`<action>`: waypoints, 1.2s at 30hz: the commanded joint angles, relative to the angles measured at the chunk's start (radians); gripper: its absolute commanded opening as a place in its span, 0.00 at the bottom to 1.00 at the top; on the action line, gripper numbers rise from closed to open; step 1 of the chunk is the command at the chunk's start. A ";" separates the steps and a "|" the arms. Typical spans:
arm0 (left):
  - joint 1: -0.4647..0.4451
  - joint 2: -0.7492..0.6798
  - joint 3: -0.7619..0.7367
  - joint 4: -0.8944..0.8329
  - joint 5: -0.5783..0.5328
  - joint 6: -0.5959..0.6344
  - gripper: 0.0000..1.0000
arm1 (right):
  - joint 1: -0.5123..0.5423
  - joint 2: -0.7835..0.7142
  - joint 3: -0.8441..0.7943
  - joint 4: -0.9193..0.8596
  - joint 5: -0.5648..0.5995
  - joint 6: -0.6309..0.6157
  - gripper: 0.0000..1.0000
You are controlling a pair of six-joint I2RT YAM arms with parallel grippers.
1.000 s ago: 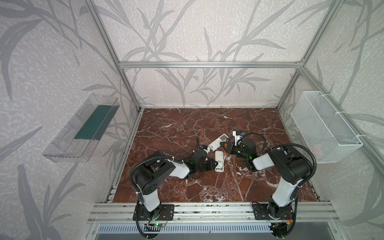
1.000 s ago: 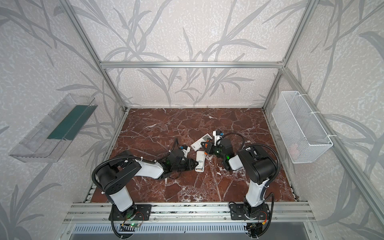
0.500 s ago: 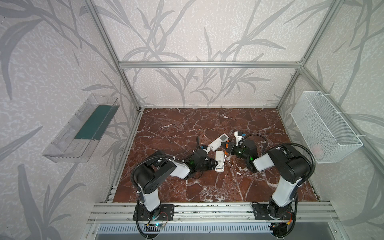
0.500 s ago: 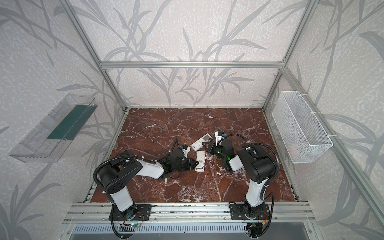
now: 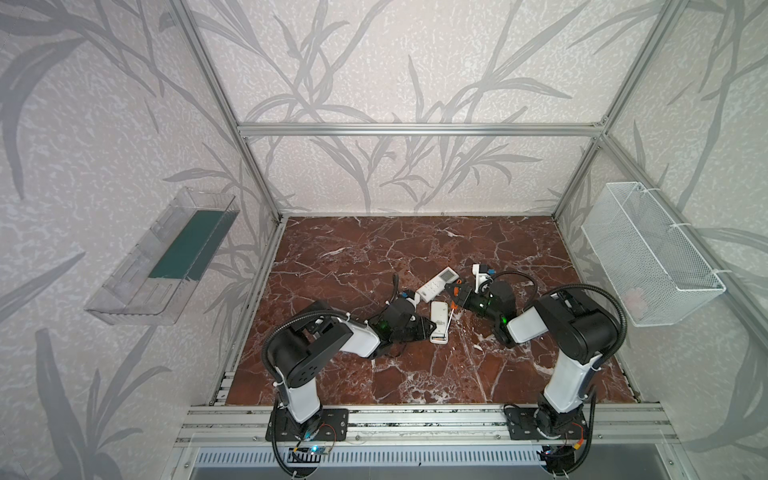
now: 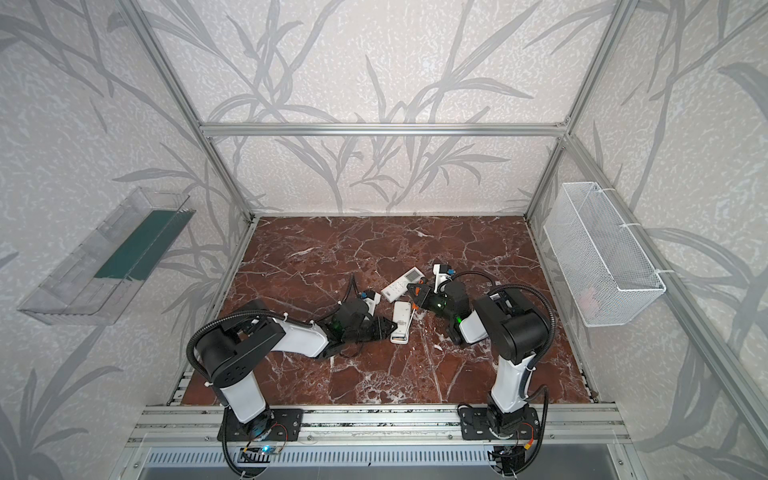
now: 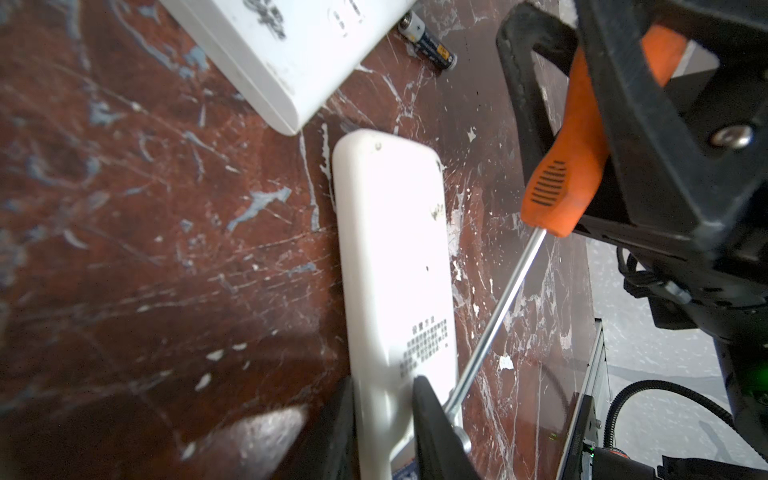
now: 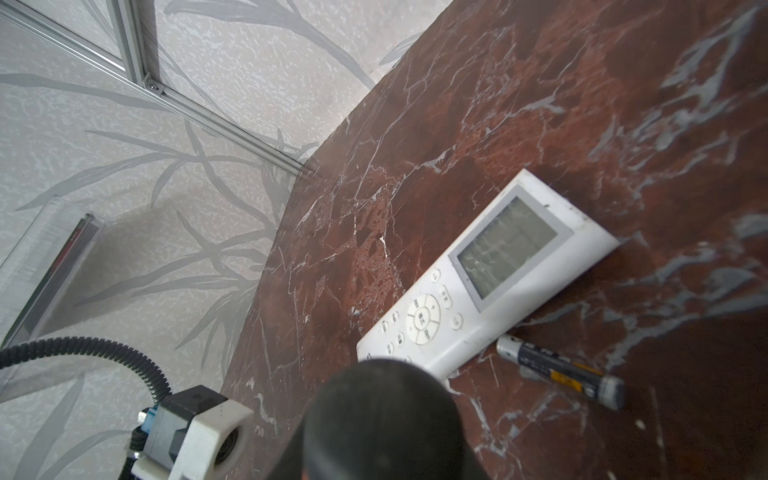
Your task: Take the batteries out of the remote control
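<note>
A white remote control [image 7: 395, 266] lies face down on the marble, seen in both top views [image 5: 439, 322] [image 6: 401, 320]. My left gripper [image 7: 384, 399] [image 5: 428, 328] is shut on its near end, one finger at one long side, the other over its back. My right gripper [image 5: 457, 291] [image 7: 590, 104] is shut on the orange handle of a screwdriver [image 7: 569, 166]. The screwdriver's steel shaft [image 7: 498, 311] slants down to the remote's gripped end. One dark battery [image 8: 561, 372] [image 7: 428, 39] lies loose on the table. In the right wrist view a dark blurred shape hides my own jaws.
A second white remote [image 8: 490, 274] [image 5: 436, 282] lies screen up, just behind the first, with the loose battery at its side. A wire basket [image 5: 648, 257] hangs on the right wall and a clear tray [image 5: 166, 257] on the left wall.
</note>
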 commanded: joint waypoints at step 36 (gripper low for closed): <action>-0.004 0.079 -0.002 -0.085 -0.001 -0.021 0.26 | 0.001 0.048 -0.005 0.059 -0.047 0.044 0.00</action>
